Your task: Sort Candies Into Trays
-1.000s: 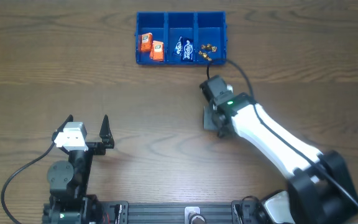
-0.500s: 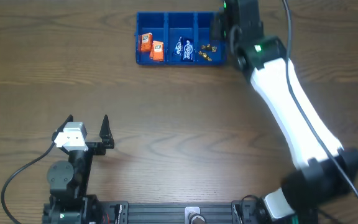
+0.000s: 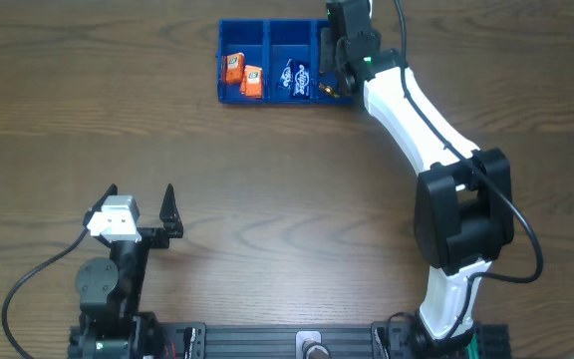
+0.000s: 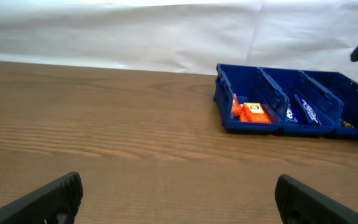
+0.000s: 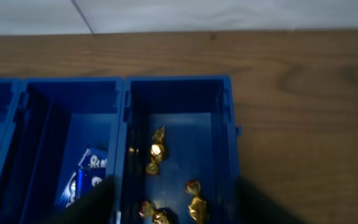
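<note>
From above, the blue tray (image 3: pixel 287 23) sat at twelve o'clock on the wood-grain table (image 3: pixel 267 199). It was a moulded plastic bin split into three narrow wells. Orange candies (image 3: pixel 239 70) lay in the well toward nine o'clock and blue-wrapped candies (image 3: pixel 297 76) in the middle one. Gold candies (image 3: pixel 331 86) lay in the well toward three o'clock, partly under the right gripper (image 3: pixel 335 62). The left gripper (image 3: pixel 140 194) sat at about eight o'clock, well apart from the tray, with its fingers spread wide around nothing.

In the left wrist view, the left gripper (image 4: pixel 179 199) was agape over bare board. Beyond it the tray (image 4: pixel 253 127) showed smooth, upright walls, and the orange candies (image 4: pixel 250 111) looked flat and boxy.

In the right wrist view, the right gripper (image 5: pixel 176 202) hung over the gold well with its fingers apart and nothing visibly pinched between them. The gold candies (image 5: pixel 156 152) were small twists of crinkled, shiny foil, scattered loose. Next door, past the divider of the tray (image 5: pixel 124 124), lay a glossy blue-wrapped candy (image 5: pixel 86 171).

With no loose sweet seen on the table, the sorting looked almost done, and this step looked like a drop into the gold well. To do it well, the open fingers should be kept centred between the well's walls. They should then rise straight up, so that neither finger clips the thin rim, shoves the light tray or drags a springy wrapper out.
</note>
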You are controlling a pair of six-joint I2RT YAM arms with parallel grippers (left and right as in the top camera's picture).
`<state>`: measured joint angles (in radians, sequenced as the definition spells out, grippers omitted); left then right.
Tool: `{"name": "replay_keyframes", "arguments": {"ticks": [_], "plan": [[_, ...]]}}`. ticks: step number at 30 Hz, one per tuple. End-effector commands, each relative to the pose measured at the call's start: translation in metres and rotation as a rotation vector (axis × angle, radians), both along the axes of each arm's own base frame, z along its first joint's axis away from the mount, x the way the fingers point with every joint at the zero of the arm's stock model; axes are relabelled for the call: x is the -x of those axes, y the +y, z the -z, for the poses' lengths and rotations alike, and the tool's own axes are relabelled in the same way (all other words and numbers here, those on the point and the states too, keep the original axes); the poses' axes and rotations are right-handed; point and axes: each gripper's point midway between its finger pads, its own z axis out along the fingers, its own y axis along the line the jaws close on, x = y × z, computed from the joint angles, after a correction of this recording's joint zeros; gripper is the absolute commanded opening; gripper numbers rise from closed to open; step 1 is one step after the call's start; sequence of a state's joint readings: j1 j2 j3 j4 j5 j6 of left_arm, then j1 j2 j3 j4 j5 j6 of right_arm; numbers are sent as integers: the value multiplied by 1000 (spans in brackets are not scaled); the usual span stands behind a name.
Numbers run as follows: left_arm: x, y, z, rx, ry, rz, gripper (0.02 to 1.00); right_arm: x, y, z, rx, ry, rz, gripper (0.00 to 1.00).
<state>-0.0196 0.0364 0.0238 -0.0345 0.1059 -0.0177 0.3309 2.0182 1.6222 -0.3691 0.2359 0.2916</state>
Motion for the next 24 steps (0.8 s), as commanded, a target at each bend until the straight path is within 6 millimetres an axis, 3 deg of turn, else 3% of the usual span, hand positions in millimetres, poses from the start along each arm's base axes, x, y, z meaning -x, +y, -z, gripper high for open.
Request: {"name": "replay_keyframes", "arguments": {"ticks": [1, 3, 4, 7, 8, 10, 13, 16, 20, 24], "plan": [[1, -1, 16, -13, 47, 11, 998, 8, -8, -51, 7, -84, -9, 853], [1, -1, 16, -13, 46, 11, 998, 18, -13, -77, 10, -133, -11, 915], [1, -1, 16, -13, 46, 11, 998, 24, -17, -88, 16, -155, -10, 993], [1, -1, 16, -13, 47, 11, 998, 58, -42, -132, 26, -255, 45, 998], [1, -1, 16, -13, 46, 11, 996, 82, -58, -152, 29, -314, 55, 998], [1, -1, 16, -13, 46, 11, 998, 111, -82, -163, 17, -368, 89, 998], [1, -1, 16, -13, 47, 11, 998, 147, -108, -163, 6, -425, 132, 998], [1, -1, 16, -13, 46, 11, 998, 186, -128, -144, -11, -486, 159, 998], [1, -1, 16, -13, 47, 11, 998, 218, -145, -112, -44, -584, 176, 998], [1, -1, 16, -13, 47, 11, 998, 240, -149, -88, -58, -658, 182, 998]]}}
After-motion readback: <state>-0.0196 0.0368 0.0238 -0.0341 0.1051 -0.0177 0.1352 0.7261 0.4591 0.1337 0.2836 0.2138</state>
